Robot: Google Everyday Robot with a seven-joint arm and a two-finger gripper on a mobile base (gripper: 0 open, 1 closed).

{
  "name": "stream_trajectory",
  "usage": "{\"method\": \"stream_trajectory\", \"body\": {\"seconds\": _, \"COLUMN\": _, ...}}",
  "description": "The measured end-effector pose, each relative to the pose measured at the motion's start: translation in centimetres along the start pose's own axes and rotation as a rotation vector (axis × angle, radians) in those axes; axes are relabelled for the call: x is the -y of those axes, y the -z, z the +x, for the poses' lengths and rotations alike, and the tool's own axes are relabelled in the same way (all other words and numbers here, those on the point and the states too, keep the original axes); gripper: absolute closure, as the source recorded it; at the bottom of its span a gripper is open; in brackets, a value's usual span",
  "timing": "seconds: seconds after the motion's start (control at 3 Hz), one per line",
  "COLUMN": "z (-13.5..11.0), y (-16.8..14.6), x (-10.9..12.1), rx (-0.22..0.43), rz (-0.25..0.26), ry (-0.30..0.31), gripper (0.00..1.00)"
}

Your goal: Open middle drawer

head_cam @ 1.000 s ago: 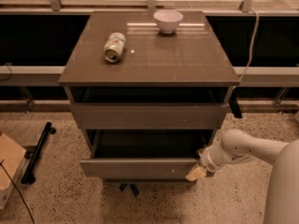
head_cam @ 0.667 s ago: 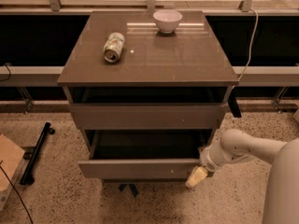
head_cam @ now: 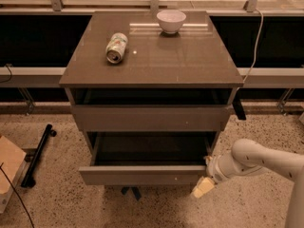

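The middle drawer [head_cam: 142, 175] of the grey-brown cabinet stands pulled out towards me, its flat front panel low in the view and its dark box interior [head_cam: 152, 148] showing behind it. My gripper [head_cam: 203, 186] is at the end of the white arm [head_cam: 251, 160], just off the lower right corner of that drawer front and near the floor. It holds nothing that I can see. The uppermost drawer front [head_cam: 152, 118] sits above, with a dark gap under the cabinet top. The lowest drawer is hidden beneath the open one.
On the cabinet top [head_cam: 190, 61] a can [head_cam: 116, 47] lies on its side and a white bowl [head_cam: 171, 21] stands at the back. A black bar [head_cam: 38, 155] and a cardboard box [head_cam: 8, 167] lie on the floor to the left. A cable [head_cam: 256, 37] hangs at the right.
My gripper has moved slightly off the drawer front's right end. The drawer stays pulled out.
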State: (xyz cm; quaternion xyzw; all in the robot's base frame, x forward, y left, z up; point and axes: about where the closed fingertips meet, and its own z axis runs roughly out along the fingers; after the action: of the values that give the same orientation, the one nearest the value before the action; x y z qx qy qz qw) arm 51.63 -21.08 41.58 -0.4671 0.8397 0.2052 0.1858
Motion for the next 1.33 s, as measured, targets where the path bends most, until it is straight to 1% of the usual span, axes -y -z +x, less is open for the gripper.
{"method": "stream_trajectory", "body": {"seconds": 0.33, "z": -0.08, "y": 0.14, "x": -0.03, "rx": 0.000, "rz": 0.000, "ry": 0.000, "gripper": 0.00}}
{"method": "stream_trajectory", "body": {"seconds": 0.67, "z": -0.08, "y": 0.14, "x": -0.03, "rx": 0.000, "rz": 0.000, "ry": 0.000, "gripper": 0.14}}
{"method": "stream_trajectory", "body": {"seconds": 1.0, "z": -0.18, "y": 0.30, "x": -0.07, "rx": 0.000, "rz": 0.000, "ry": 0.000, "gripper": 0.46}}
{"method": "stream_trajectory", "body": {"seconds": 1.33, "z": -0.31, "y": 0.36, "x": 0.06, "rx": 0.000, "rz": 0.000, "ry": 0.000, "gripper": 0.70}}
